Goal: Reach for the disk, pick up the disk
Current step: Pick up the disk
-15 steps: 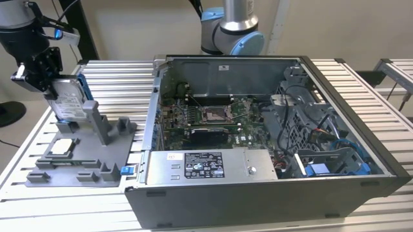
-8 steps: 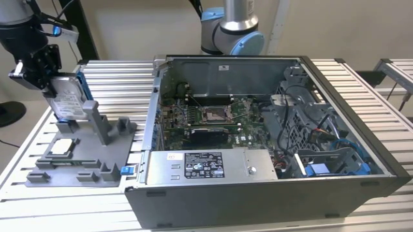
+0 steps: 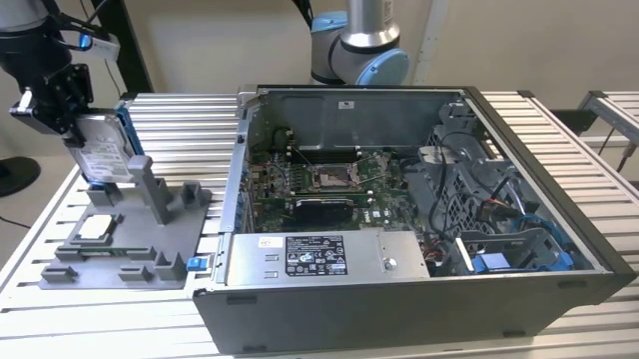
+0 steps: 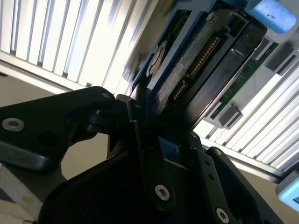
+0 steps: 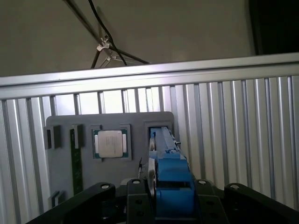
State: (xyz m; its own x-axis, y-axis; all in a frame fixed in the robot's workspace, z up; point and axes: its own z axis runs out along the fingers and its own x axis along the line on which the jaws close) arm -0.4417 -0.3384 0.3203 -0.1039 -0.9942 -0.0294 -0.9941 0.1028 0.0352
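The disk stands on edge at the exterior view's left, a silver-grey drive with a white label and a blue bracket. Its lower end is at the upright posts of the grey fixture. My gripper comes down from above and is shut on the disk's upper edge. In the first wrist view the disk is edge-on between my black fingers. In the second wrist view the fingers clamp the disk near its connector end.
A small white-silver chip lies in a recess of the fixture, and also appears in the first wrist view. An open computer case stands to the exterior view's right on the slatted table. The arm's base rises behind the case.
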